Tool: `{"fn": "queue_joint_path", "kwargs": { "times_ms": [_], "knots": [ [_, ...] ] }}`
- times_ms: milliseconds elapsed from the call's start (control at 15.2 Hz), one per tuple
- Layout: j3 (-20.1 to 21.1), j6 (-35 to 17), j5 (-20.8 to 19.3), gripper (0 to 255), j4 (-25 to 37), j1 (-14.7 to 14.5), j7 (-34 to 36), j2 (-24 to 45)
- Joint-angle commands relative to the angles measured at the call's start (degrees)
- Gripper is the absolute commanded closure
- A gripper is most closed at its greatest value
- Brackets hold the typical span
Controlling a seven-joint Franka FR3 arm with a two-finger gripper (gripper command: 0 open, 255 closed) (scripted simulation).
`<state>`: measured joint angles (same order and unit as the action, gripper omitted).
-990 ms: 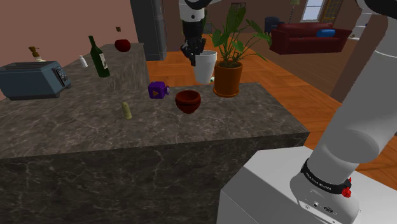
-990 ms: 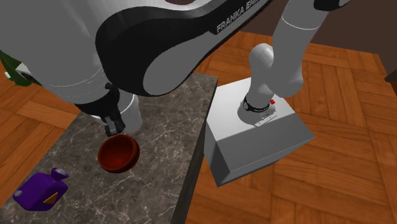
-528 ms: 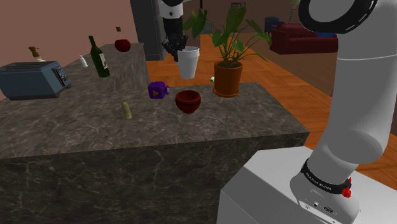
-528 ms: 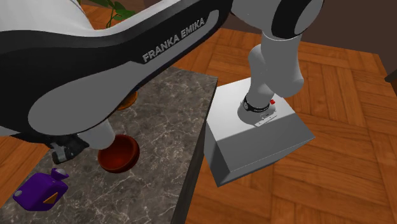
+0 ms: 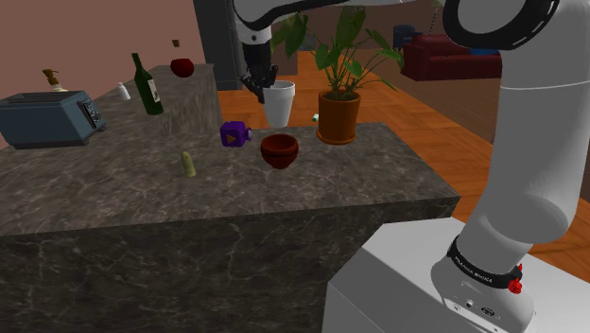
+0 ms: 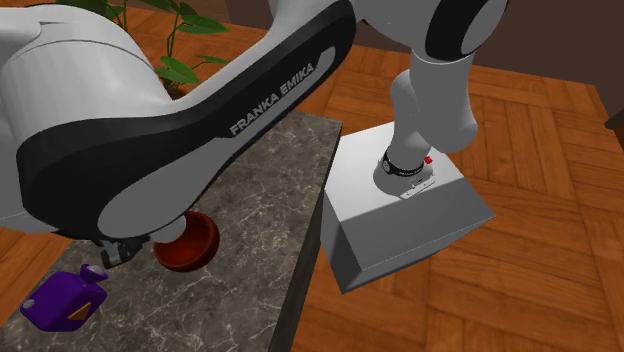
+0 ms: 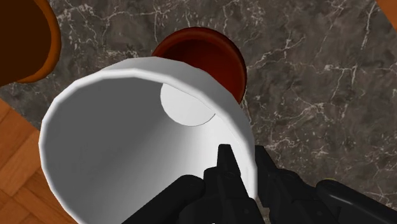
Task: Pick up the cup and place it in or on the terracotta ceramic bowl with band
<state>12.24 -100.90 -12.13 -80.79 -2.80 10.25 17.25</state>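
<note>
A plain white cup (image 5: 278, 102) hangs upright in the air above the dark marble counter, with my gripper (image 5: 259, 81) shut on its rim. The wrist view looks down into the cup (image 7: 146, 140), and my gripper (image 7: 245, 168) pinches its wall, one finger inside and one outside. The dark red bowl (image 5: 279, 149) stands on the counter just below and in front of the cup; its rim (image 7: 210, 51) shows past the cup's lip. In the second exterior view the arm hides only a little of the bowl (image 6: 190, 245).
A potted plant in an orange pot (image 5: 338, 115) stands close on the bowl's right. A purple block (image 5: 234, 133) lies to its left, a small pale object (image 5: 189, 165) further left. A green bottle (image 5: 146, 87), a toaster (image 5: 52, 119) and a red bowl (image 5: 182, 67) stand behind.
The gripper has carried the cup leftward in the shoulder view, from beside the plant to above the bowl, and has come down a little in the last half second.
</note>
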Motion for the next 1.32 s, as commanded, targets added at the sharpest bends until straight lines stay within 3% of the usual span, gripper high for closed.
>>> {"fn": "queue_joint_path", "kwargs": {
  "times_ms": [0,726,1254],
  "knots": [
    [-0.03,-1.58,-0.05,255,-1.59,0.09,0.21,-0.05],
    [-0.24,-9.79,-0.55,255,-9.60,0.44,1.51,0.25],
    [-0.26,-10.24,-0.60,255,-9.99,0.45,1.59,0.32]
  ]
}}
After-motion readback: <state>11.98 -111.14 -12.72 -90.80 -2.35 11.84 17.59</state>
